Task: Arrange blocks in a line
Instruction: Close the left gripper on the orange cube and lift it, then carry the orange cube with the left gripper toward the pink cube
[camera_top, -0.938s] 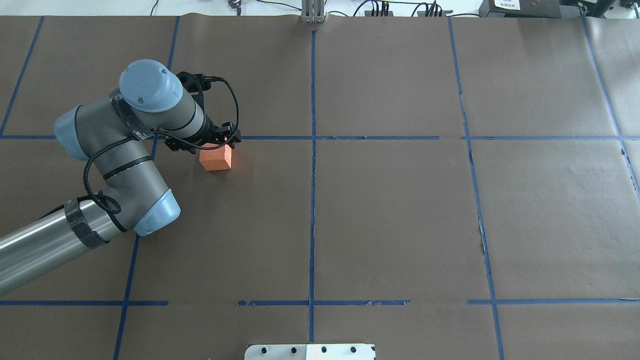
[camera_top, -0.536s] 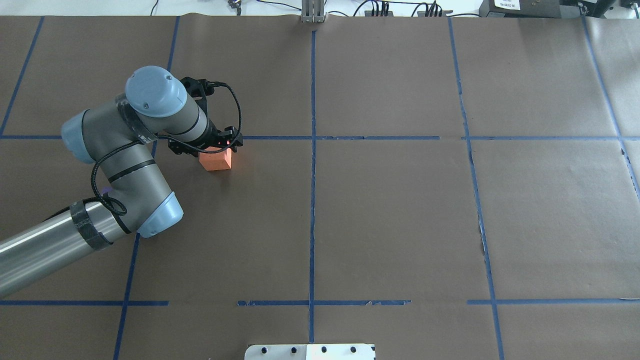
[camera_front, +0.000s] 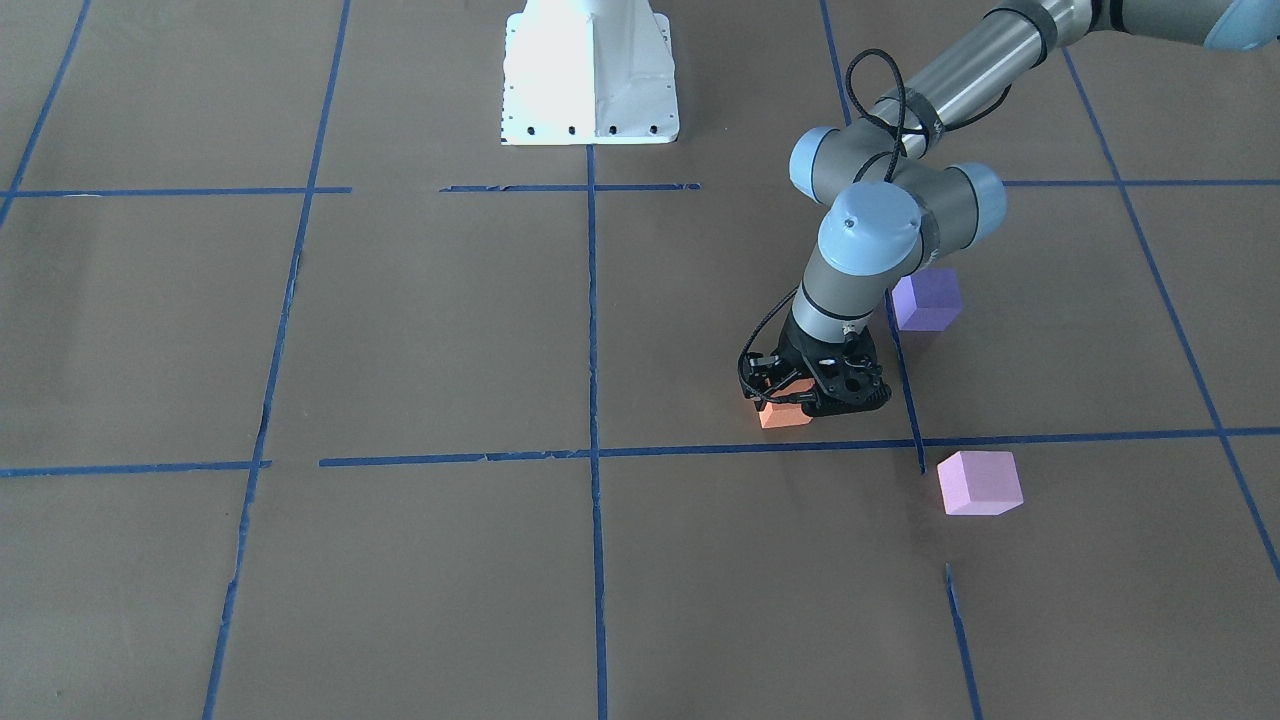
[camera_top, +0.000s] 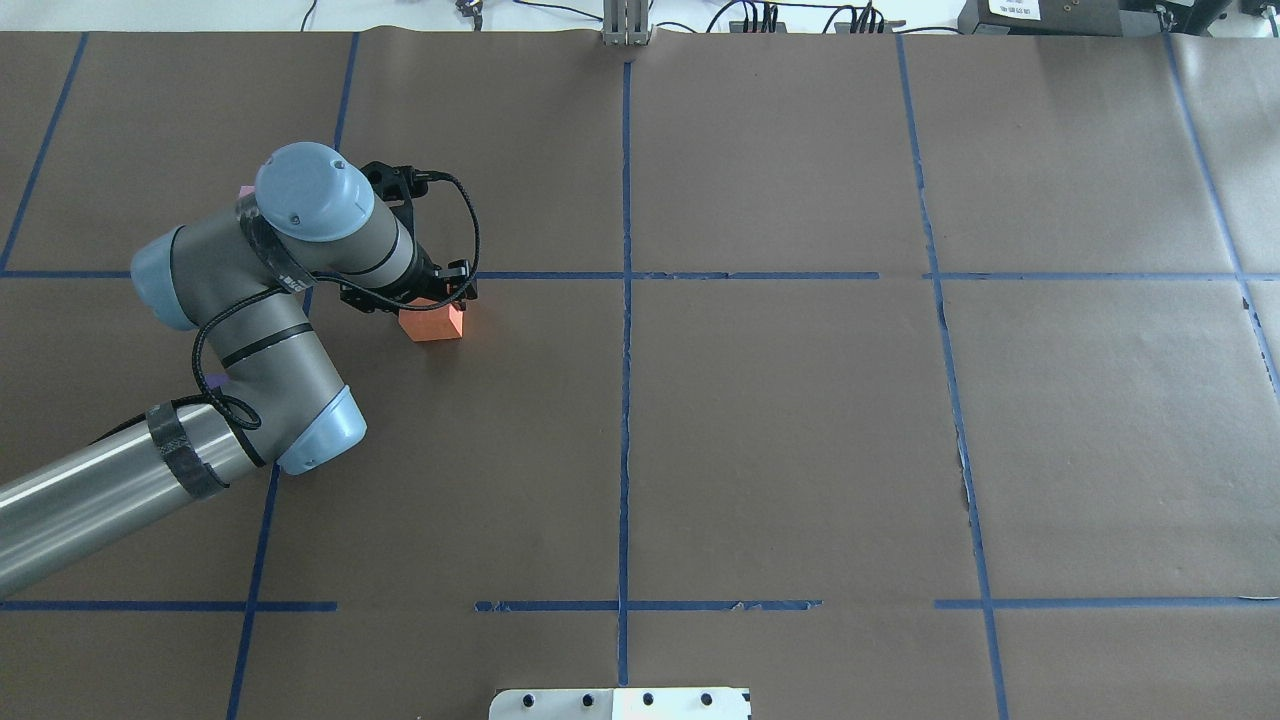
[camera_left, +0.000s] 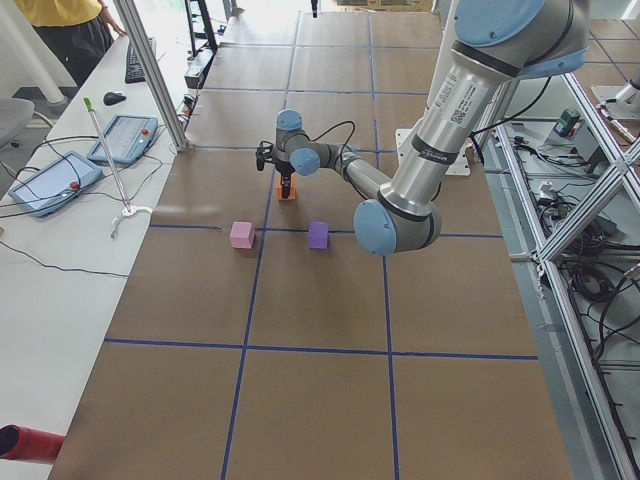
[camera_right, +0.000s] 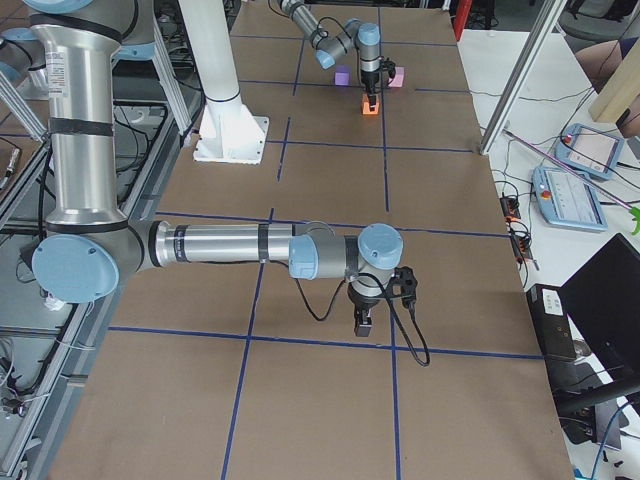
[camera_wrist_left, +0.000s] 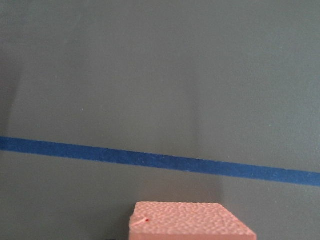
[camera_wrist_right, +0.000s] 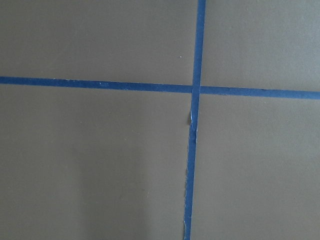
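Note:
The orange block (camera_front: 785, 415) rests on the brown paper just by a blue tape line; it also shows in the overhead view (camera_top: 432, 326) and at the bottom of the left wrist view (camera_wrist_left: 192, 222). My left gripper (camera_front: 790, 395) points down right over it, low, fingers open astride it. The dark violet block (camera_front: 927, 298) lies behind my left arm. The pale pink block (camera_front: 980, 483) lies just beside the tape line. My right gripper (camera_right: 362, 325) hangs above a tape cross far from the blocks; I cannot tell whether it is open or shut.
Blue tape lines (camera_top: 625, 300) divide the paper into squares. The white robot base (camera_front: 590, 90) stands at the table's robot side. Tablets (camera_left: 120, 140) and a person (camera_left: 70, 20) are beside the far edge.
My left gripper has come down and closer over the orange block, covering more of its top. The orange block has stayed in place.

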